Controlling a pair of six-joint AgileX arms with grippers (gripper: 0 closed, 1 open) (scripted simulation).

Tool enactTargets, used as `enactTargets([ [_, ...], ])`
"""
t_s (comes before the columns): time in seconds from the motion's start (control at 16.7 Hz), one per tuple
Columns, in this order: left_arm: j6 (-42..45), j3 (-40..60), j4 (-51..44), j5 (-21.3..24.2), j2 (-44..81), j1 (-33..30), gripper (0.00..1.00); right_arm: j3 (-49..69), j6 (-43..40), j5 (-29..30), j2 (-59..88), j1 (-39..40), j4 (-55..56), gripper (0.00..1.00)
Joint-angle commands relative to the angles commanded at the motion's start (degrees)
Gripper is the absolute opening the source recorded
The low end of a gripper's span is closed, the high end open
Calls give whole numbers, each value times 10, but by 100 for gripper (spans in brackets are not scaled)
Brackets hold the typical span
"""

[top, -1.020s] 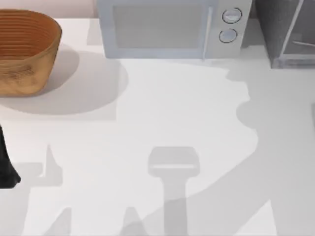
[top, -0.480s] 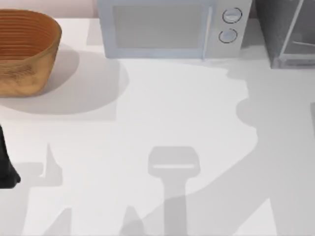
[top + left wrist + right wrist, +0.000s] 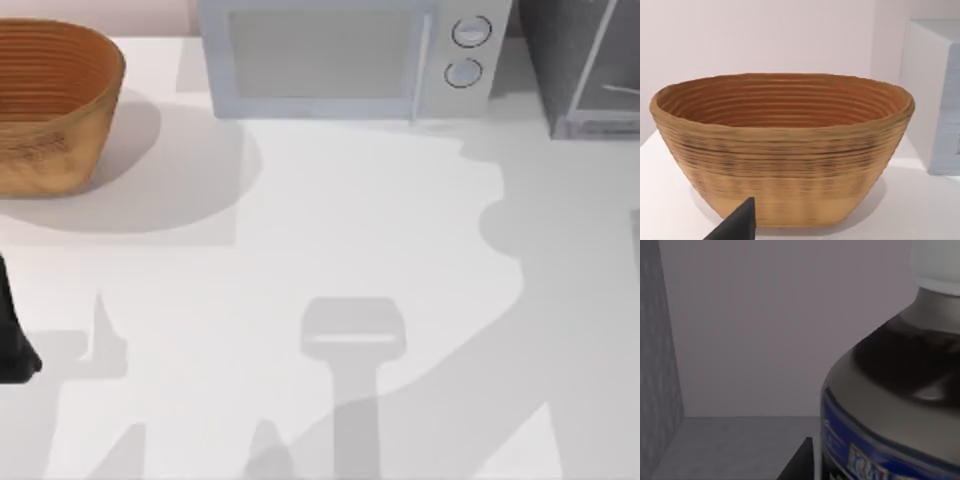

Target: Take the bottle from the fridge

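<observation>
Up close in the right wrist view stands the small dark bottle with a white round cap and a grey neck (image 3: 900, 405). Its body is dark and shiny, with a wide shoulder that curves in toward the neck. A blue label band with pale gold marks wraps around it lower down. The bottle stands upright inside the dark grey boxy fridge (image 3: 660, 365), on its grey floor, with a plain grey back wall behind it and a speckled grey side wall off to one side. A dark finger (image 3: 799, 464) of the right gripper sits just beside the bottle's lower body. I cannot tell if the right gripper's fingers are apart or together.

From the top view, the fridge (image 3: 585, 65) is at the far right corner of the white table (image 3: 330, 220), with its pale-framed see-through door panel. Next to it, to the left, is a light grey microwave with 2 round knobs (image 3: 350, 55). A brown woven basket (image 3: 55, 105) sits at the far left.

The left arm (image 3: 12, 335) is parked at the table's left edge. Its wrist view looks at the basket (image 3: 782, 150), and 1 dark fingertip (image 3: 737, 222) shows in front of it.
</observation>
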Motion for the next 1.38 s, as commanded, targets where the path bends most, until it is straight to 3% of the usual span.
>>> enactTargets([
  [0.12,0,0,0,0,0,0,100,0,0,0,0,0,0,0],
  [0.66,0,0,0,0,0,0,100,0,1,0,-3,-2,-2,0],
  [1.38,0,0,0,0,0,0,100,24,2,-1,-65,-2,-91,0],
])
